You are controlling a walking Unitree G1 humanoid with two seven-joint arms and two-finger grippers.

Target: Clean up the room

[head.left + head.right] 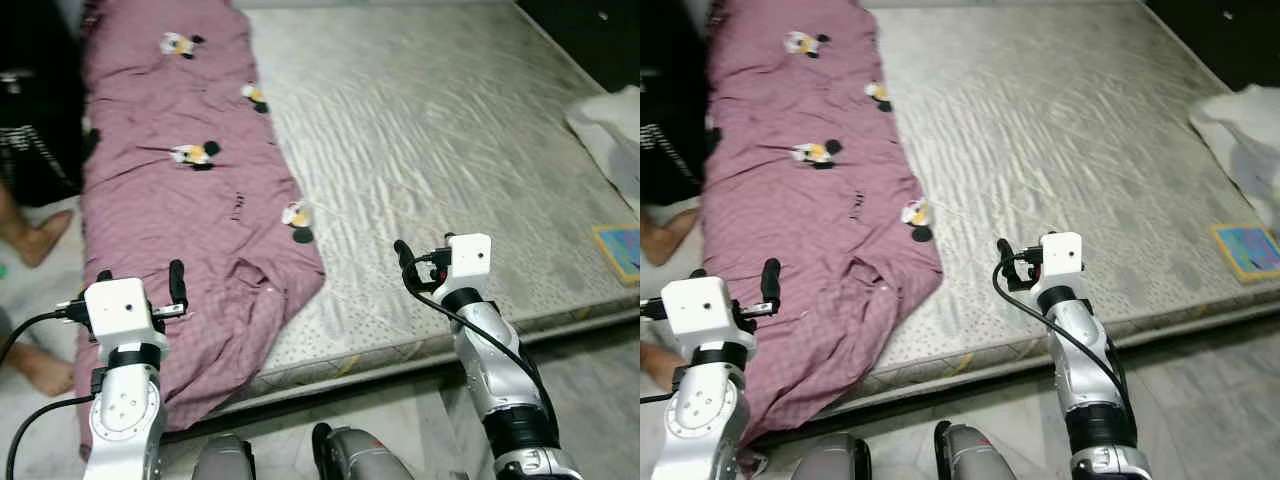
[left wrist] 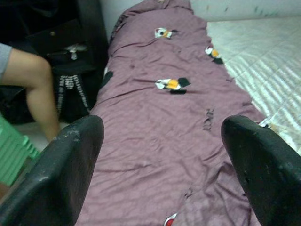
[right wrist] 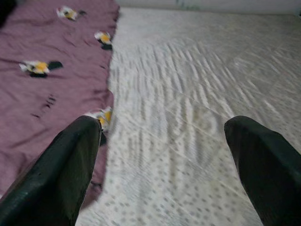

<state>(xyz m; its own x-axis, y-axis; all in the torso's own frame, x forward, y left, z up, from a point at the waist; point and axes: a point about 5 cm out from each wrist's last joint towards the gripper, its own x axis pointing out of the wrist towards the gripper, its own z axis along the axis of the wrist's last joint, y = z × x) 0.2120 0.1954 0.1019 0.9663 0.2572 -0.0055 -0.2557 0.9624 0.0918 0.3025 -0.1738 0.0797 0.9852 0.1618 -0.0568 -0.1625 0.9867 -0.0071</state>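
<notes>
A mauve striped sheet printed with small yellow, white and black figures is spread lengthwise down the left part of the frame, over the left side of a pale patterned mattress; its lower end is rumpled and hangs over the mattress's near edge. The left gripper is held at the lower left, above that rumpled end, with its two black fingers set wide apart and nothing between them. The right gripper is seen right of centre, above bare mattress near the front edge, its fingers likewise spread and empty. A white crumpled cloth and a flat blue-and-yellow book lie at the right edge. A person's bare feet are seen at the left edge on the floor.
</notes>
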